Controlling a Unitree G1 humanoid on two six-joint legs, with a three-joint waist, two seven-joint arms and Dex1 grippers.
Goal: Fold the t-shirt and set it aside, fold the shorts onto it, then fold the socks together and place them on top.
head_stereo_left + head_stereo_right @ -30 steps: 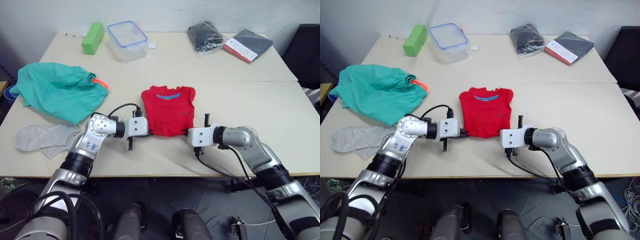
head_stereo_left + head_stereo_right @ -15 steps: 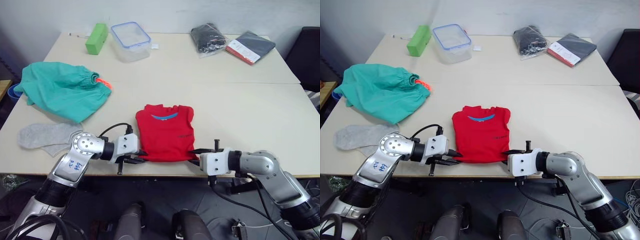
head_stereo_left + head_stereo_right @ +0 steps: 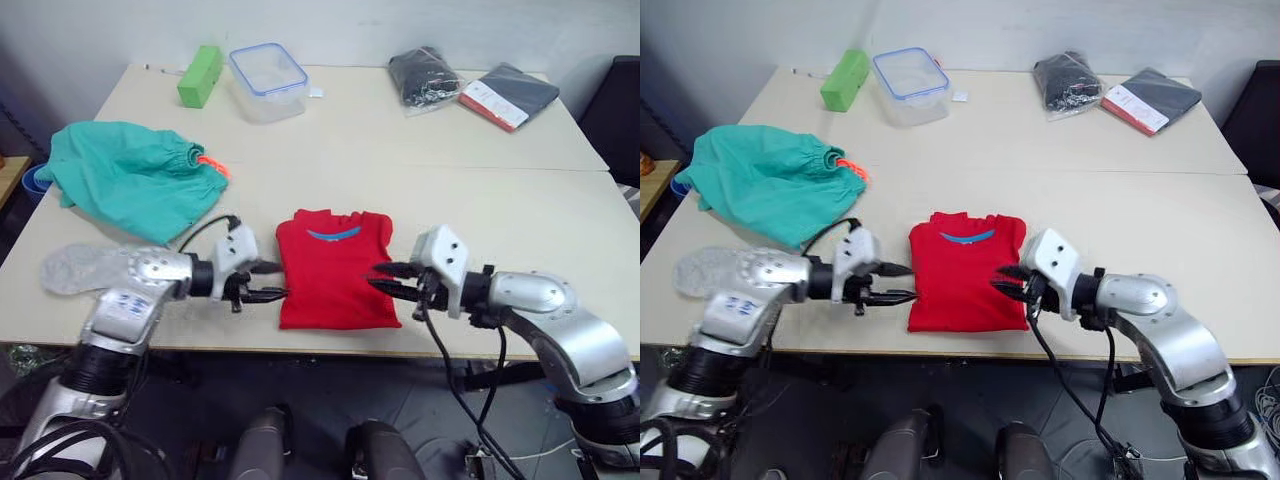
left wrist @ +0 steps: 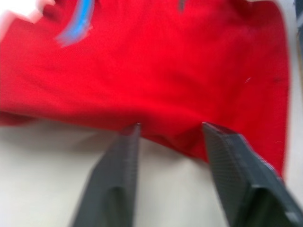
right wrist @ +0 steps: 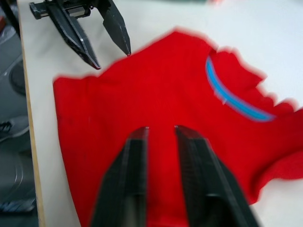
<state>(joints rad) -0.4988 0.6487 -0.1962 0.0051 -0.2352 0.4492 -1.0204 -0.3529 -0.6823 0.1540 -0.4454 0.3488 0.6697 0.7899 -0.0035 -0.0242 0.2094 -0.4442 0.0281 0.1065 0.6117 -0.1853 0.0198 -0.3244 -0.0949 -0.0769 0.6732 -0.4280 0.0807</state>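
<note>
— Two grippers are seen flanking the folded t-shirt [image 3: 335, 268] near the tabletop's [image 3: 500, 215] front edge?

— Yes. The left gripper [image 3: 272, 281] is held wide at the cloth's edge; the right gripper [image 3: 385, 277] seems narrowly parted. The shorts [image 3: 125, 178] and socks [image 3: 72, 268] lie leftward.

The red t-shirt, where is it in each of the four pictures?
Left eye view: bright red cloth t-shirt lies at the table's near edge, between both tools.
Right eye view: same spot.
Left wrist view: spread beyond the fingertips.
Right wrist view: under the fingers.
Shared landmark: its blue collar lining.
</note>
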